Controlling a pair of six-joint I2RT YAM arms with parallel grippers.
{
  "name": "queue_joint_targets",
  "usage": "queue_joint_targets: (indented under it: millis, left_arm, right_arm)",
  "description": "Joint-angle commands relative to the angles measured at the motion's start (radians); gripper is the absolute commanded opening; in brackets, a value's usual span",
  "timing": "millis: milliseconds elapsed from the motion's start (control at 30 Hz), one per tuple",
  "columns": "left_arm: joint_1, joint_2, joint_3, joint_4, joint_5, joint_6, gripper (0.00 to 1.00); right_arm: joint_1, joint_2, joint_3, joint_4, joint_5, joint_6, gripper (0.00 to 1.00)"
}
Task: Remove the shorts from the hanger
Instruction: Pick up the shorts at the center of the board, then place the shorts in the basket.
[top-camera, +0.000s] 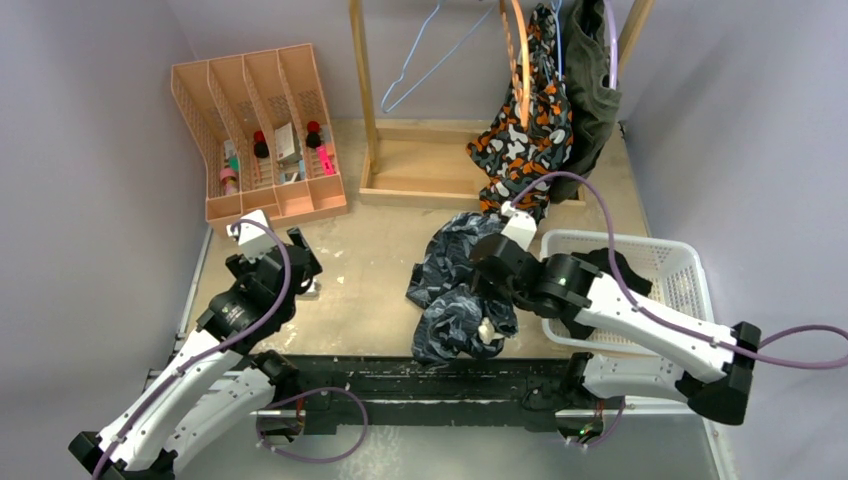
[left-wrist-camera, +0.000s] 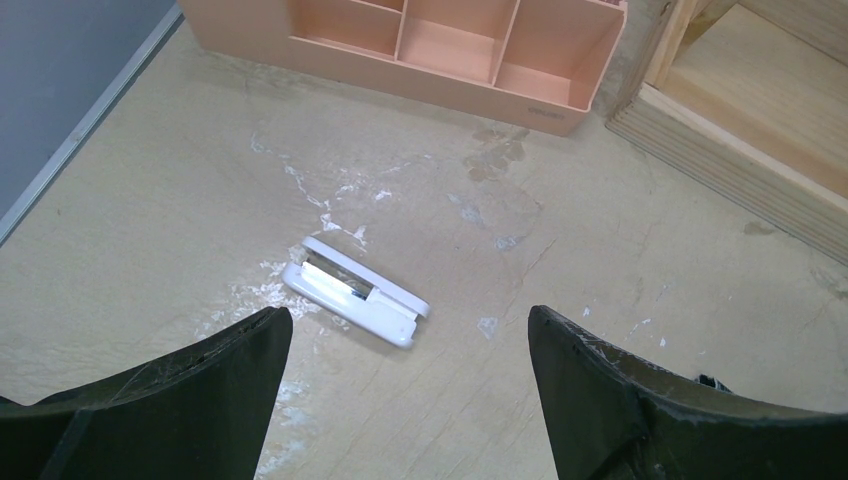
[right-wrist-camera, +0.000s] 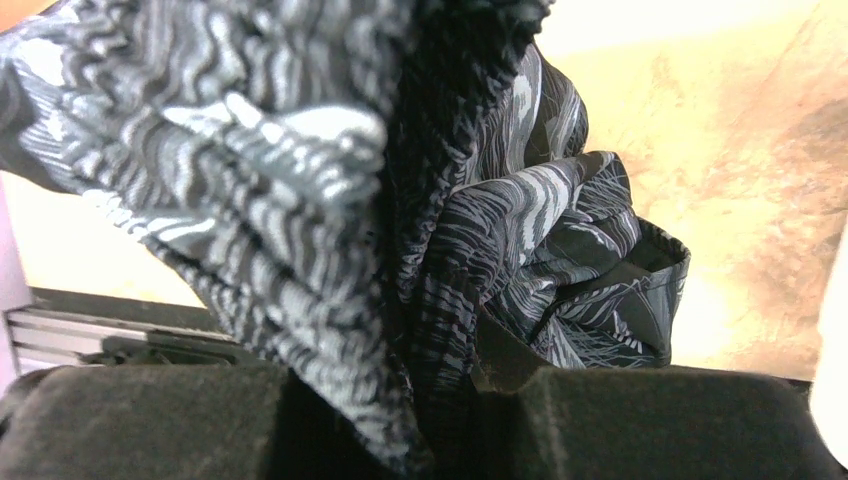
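Observation:
The dark blue-grey patterned shorts (top-camera: 448, 290) hang bunched from my right gripper over the table in front of the rack, off any hanger. My right gripper (top-camera: 475, 279) is shut on a fold of them; in the right wrist view the patterned cloth (right-wrist-camera: 300, 180) runs down between the two fingers of that gripper (right-wrist-camera: 440, 400). The orange-white-black camouflage shorts (top-camera: 525, 130) hang on an orange hanger (top-camera: 520, 50). Beside them hang the olive green shorts (top-camera: 592, 90). My left gripper (left-wrist-camera: 410, 335) stands open well above the bare table at the left, holding nothing.
An empty blue hanger (top-camera: 415, 60) hangs on the wooden rack (top-camera: 372, 120). A white basket (top-camera: 680, 270) sits at the right with something dark inside, behind my right arm. A pink organizer (top-camera: 260, 130) stands back left. A small white object (left-wrist-camera: 355, 292) lies just ahead of the left fingers.

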Motion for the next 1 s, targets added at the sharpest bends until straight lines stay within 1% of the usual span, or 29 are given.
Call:
queue_joint_targets:
  millis: [0, 133, 300, 433, 600, 700, 800, 967]
  left_arm:
    - [0.007, 0.003, 0.012, 0.020, -0.006, 0.003, 0.88]
    - [0.007, 0.003, 0.013, 0.020, -0.006, 0.003, 0.88]
    - [0.008, 0.004, 0.013, 0.020, -0.005, 0.004, 0.88]
    - [0.007, 0.004, 0.013, 0.022, -0.004, 0.003, 0.88]
    - [0.008, 0.002, 0.013, 0.021, -0.004, 0.003, 0.88]
    - [0.007, 0.004, 0.011, 0.024, -0.001, 0.005, 0.88]
    - [0.007, 0.010, 0.011, 0.024, 0.001, 0.006, 0.88]
    - [0.008, 0.005, 0.011, 0.024, -0.001, 0.005, 0.88]
  right_arm:
    - [0.003, -0.072, 0.087, -0.126, 0.131, 0.081, 0.00]
    - [0.002, -0.083, 0.115, -0.197, 0.178, 0.112, 0.00]
    - [0.003, -0.078, 0.208, -0.359, 0.277, 0.197, 0.00]
    - [-0.013, -0.099, 0.280, -0.391, 0.354, 0.132, 0.00]
    - [-0.082, -0.148, 0.293, -0.383, 0.383, 0.076, 0.00]
    - [-0.167, -0.124, 0.316, -0.387, 0.394, -0.035, 0.00]
    - [-0.259, -0.100, 0.340, -0.386, 0.427, -0.111, 0.00]
    - [-0.387, -0.092, 0.444, -0.384, 0.501, -0.232, 0.00]
